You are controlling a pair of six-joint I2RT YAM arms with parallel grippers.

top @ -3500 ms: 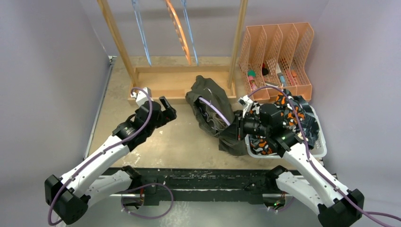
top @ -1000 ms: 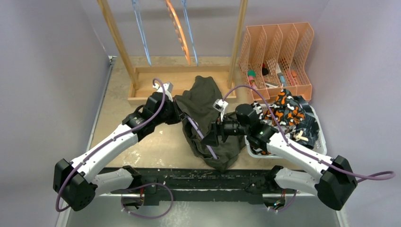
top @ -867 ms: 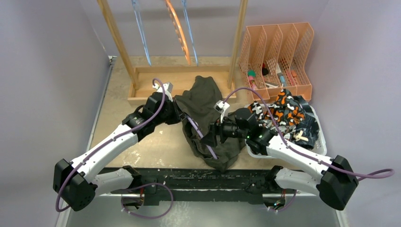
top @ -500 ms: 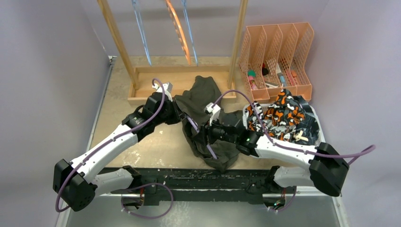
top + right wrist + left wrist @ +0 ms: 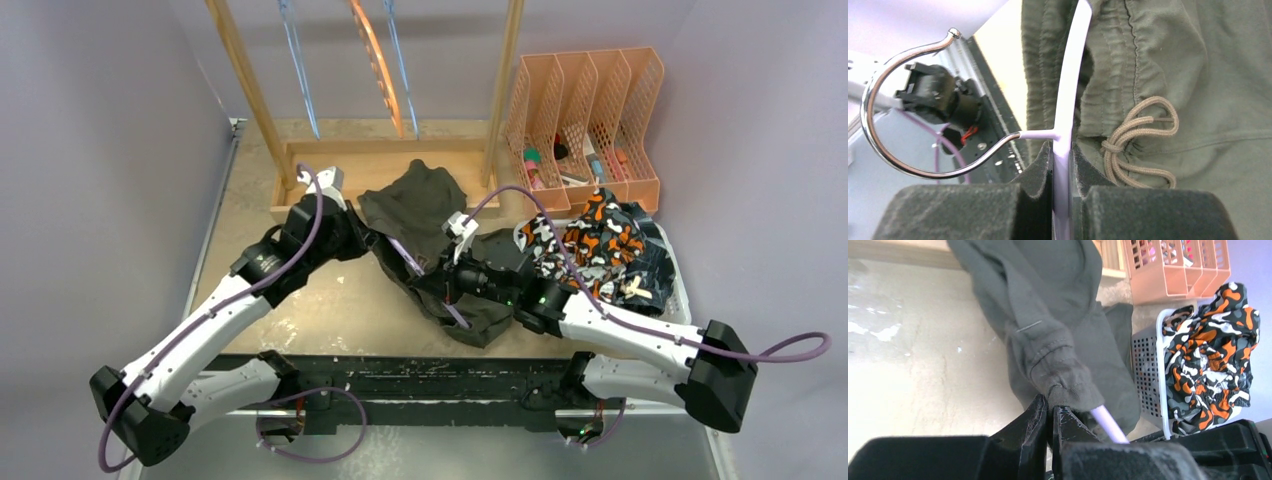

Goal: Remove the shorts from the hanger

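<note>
Currently we observe: left gripper clenched on bunched edge of olive green shorts — garment lies crumpled on table, between arms. Right gripper pinches lilac hanger beside hook, bar against waistband. Blotch-patterned shorts sit in white basket.

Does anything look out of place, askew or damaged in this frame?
Nothing looks damaged or spilled. The olive shorts, with the lilac hanger in their waist, lie crumpled on the table rather than hanging. The blotch-patterned shorts are heaped over the rim of the white basket.
</note>
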